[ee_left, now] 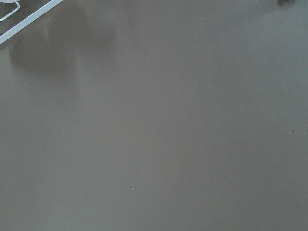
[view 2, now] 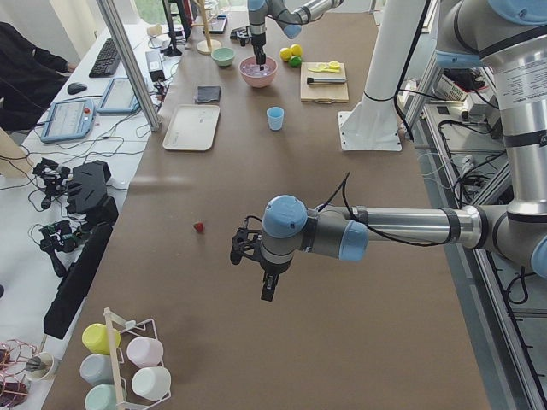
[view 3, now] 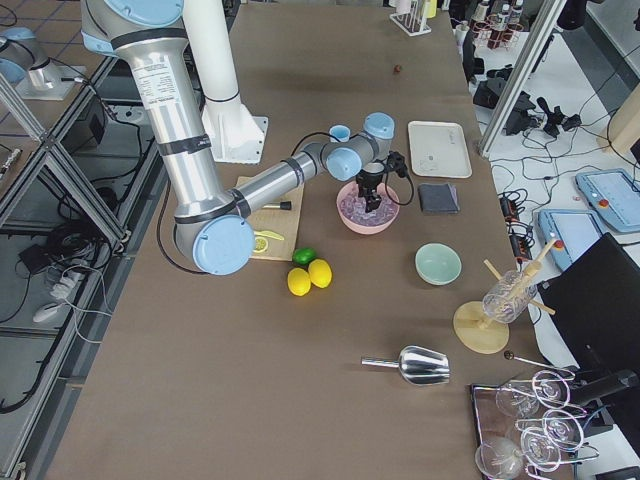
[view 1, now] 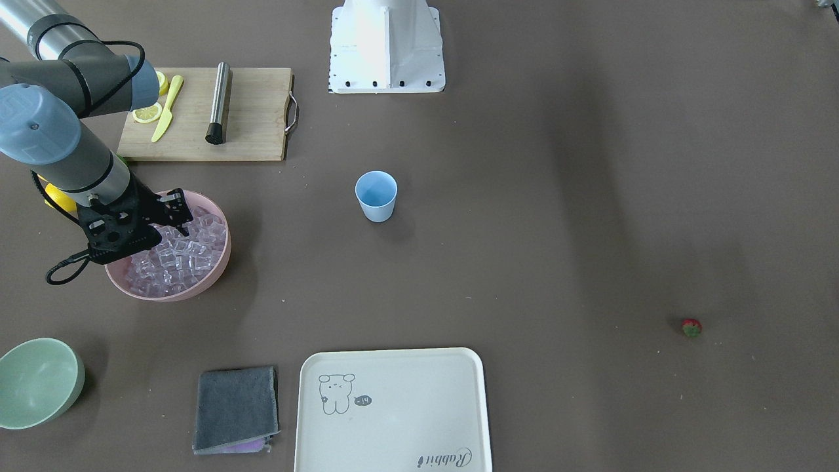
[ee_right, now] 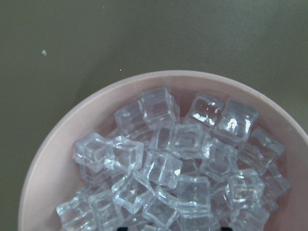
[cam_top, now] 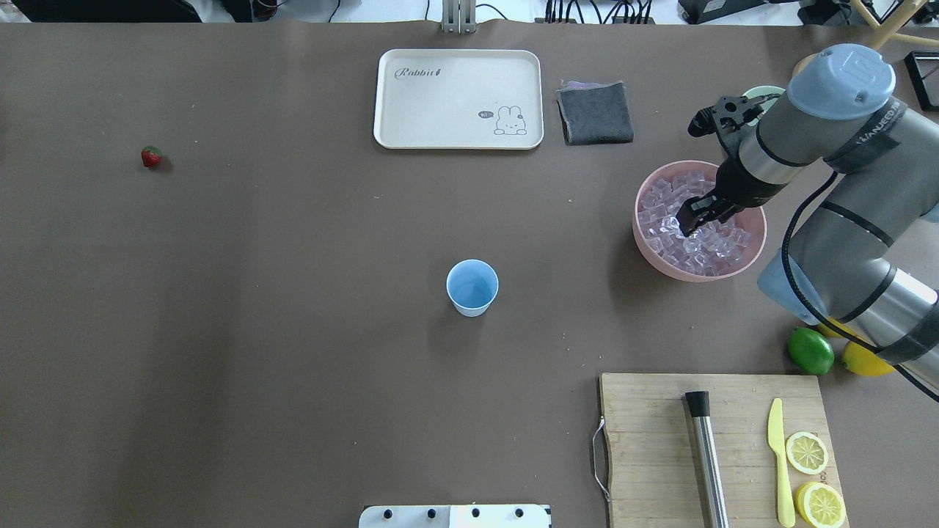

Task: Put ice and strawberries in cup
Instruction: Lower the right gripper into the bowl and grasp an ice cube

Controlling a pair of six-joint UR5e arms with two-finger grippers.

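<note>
Brown matte table [cam_top: 293,330]; items entered by position from the grippers.

Pink bowl [cam_top: 640,233]: wide and shallow, directly under the right gripper [cam_top: 688,222]. Contents: ice [cam_top: 662,196], a heap of many small clear cubes with a faint pink tint, filling most of the bowl. The cubes lie jumbled, faces tilted every way, with no common axis. The right gripper points down with its tips among the cubes near the bowl's middle. Its jaws look parted; whether a cube sits between them cannot be told.

Cup [cam_top: 472,287]: light blue tumbler, plain, tapered to a narrower base. Upright, long axis vertical, mouth up. The inside shows only its own blue floor. It stands well apart from the right gripper, to its left and nearer the robot.

Strawberry [cam_top: 151,156]: one tiny red berry with a green top, lying on the table far to the left of the right gripper. It is near the left gripper [view 2: 267,292], on the side away from the robot. Too small to tell which way its tip points.

Left gripper: hangs over the table, fingers downward. It shows in the side view only, so parted or closed cannot be told.

Green bowl [view 1: 39,383]: pale, just beyond the right gripper, away from the robot.

Tray [cam_top: 440,110]: cream, with a rabbit drawing; beyond the right gripper and to its left.

Cutting board [cam_top: 645,440]: wooden, on the robot's side of the right gripper. It carries a steel rod [cam_top: 708,462], a yellow knife [cam_top: 779,455] and lemon slices [cam_top: 807,452].
</note>
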